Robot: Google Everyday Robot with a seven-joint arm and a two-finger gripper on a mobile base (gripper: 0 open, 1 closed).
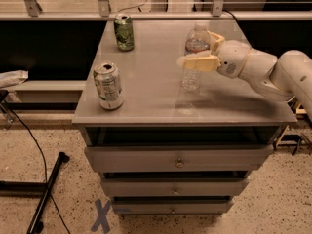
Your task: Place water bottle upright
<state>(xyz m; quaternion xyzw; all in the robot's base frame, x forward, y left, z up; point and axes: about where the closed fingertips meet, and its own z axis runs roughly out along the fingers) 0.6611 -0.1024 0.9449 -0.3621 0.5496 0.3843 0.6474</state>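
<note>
The water bottle [194,77] is a small clear ribbed bottle with a white cap and a white-and-red label band. It stands upright on the grey cabinet top [156,82], right of the middle, its base on or just at the surface. My gripper [206,50] reaches in from the right at label height. One finger [197,62] crosses the bottle's front and the other is behind it, but the gripper is open around the bottle. The white arm [273,72] extends off to the right.
A white drink can [108,86] stands near the front left of the top. A green can [124,31] stands at the back left. Drawers are below the top. A railing runs behind. A cable and a black leg lie on the floor at left.
</note>
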